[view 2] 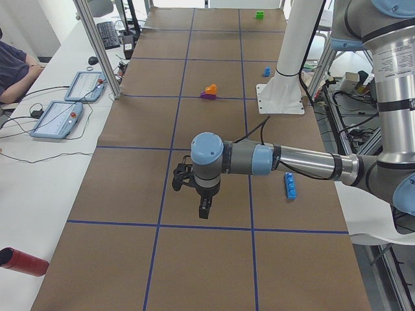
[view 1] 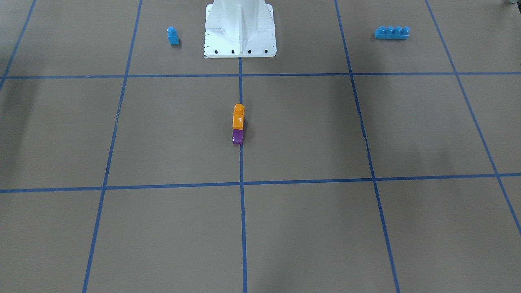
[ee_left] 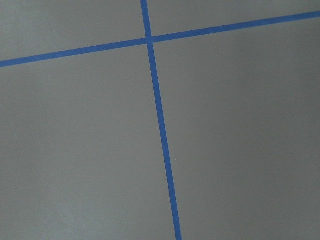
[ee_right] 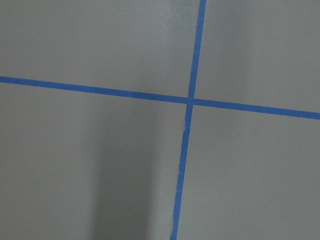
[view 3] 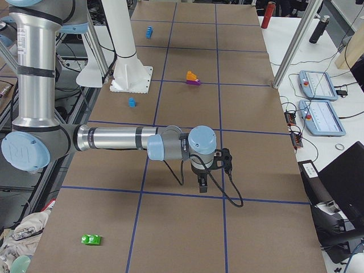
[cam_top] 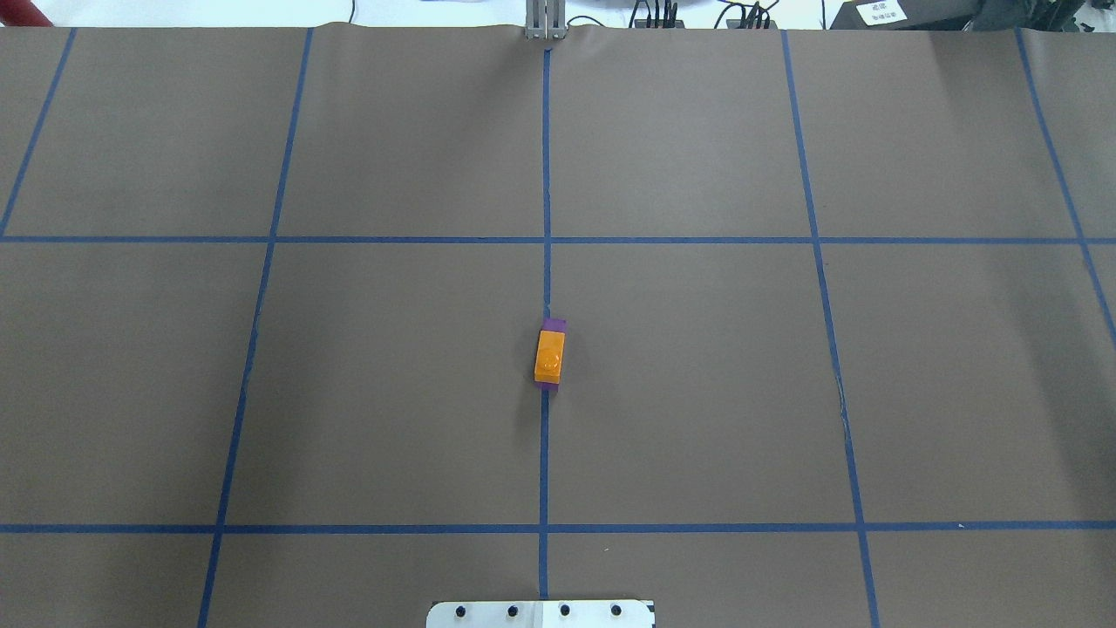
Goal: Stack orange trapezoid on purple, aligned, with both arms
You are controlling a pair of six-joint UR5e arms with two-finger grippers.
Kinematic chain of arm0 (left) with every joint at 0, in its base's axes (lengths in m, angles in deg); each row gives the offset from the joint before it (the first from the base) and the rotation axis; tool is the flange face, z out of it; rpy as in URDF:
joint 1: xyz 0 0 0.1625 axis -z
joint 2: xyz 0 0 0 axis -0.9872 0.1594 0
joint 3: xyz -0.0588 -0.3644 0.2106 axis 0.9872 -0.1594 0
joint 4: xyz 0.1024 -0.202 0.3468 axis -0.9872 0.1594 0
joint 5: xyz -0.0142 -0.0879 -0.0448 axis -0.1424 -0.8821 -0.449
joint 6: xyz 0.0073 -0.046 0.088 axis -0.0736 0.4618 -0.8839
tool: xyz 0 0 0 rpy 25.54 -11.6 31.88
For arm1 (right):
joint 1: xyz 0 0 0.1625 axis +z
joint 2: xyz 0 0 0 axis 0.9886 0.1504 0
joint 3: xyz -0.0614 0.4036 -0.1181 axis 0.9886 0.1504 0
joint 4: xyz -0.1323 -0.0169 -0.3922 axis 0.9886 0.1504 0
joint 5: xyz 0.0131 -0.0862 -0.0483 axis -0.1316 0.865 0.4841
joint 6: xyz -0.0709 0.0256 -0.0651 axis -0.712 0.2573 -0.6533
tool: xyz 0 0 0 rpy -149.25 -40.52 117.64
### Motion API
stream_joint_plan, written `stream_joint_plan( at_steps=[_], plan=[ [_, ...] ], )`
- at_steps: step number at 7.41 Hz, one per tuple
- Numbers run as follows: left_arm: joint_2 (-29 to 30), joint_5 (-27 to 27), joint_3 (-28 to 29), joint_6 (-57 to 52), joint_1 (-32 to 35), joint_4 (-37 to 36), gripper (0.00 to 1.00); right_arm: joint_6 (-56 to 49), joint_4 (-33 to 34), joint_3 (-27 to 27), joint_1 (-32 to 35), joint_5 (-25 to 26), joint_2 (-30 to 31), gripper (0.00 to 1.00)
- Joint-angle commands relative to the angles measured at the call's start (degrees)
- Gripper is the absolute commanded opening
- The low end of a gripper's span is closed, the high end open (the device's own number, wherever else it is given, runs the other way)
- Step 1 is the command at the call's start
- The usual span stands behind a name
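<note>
The orange trapezoid (view 1: 238, 116) sits on top of the purple block (view 1: 238, 137) on the centre tape line, stud up. From overhead the orange trapezoid (cam_top: 549, 357) covers most of the purple block (cam_top: 553, 324). Both grippers are far from the stack and touch nothing. The left gripper (view 2: 203, 210) shows only in the exterior left view and hangs above the table. The right gripper (view 3: 202, 186) shows only in the exterior right view, likewise above the table. I cannot tell whether either is open or shut. Both wrist views show only brown paper and blue tape.
A blue single-stud block (view 1: 173, 36) and a long blue four-stud brick (view 1: 392, 32) lie on either side of the white base (view 1: 240, 32). A green block (view 3: 91, 239) lies near the right end. A red cylinder (view 2: 23, 262) and control tablets lie on the side bench.
</note>
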State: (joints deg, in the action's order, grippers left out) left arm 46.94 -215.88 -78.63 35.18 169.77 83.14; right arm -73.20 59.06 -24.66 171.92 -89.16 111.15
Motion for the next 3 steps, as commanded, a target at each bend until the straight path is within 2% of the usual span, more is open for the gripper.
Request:
stream_joint_plan(
  at_steps=[1,3],
  plan=[
    [0.0,0.2,0.0,0.0,-0.1,0.0,1.00,0.0,0.0,0.0,0.0,0.1,0.0,1.00],
    [0.1,0.3,0.6,0.0,-0.1,0.0,1.00,0.1,0.0,0.1,0.0,0.1,0.0,1.00]
  ],
)
